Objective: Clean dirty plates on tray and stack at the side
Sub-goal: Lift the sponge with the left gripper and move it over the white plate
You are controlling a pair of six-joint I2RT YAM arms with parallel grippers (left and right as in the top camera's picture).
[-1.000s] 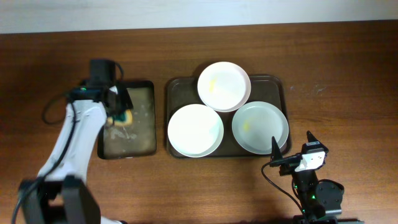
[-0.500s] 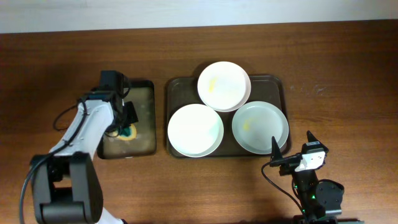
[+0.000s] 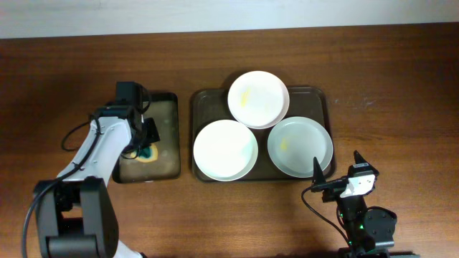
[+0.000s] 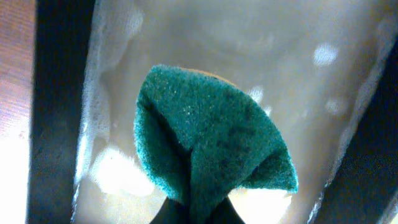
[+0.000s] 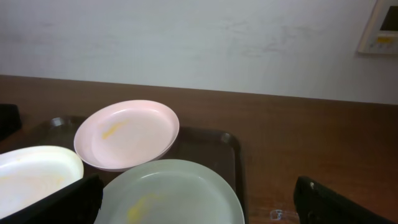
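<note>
Three white plates lie on the large brownish tray: a rear one with a yellow smear, a front-left one, and a front-right one with a faint yellow smear. My left gripper is down in the smaller dark tray of soapy water, shut on a green sponge that is folded between its fingers. My right gripper is open and empty near the table's front edge, just in front of the front-right plate. The rear plate also shows in the right wrist view.
The dark tray's rim and foamy water surround the sponge. Bare wooden table lies to the right of the large tray. A white wall stands behind the table.
My left gripper has moved down into the soapy tray over the last second and is still moving slowly with the sponge. The right arm has not moved.
</note>
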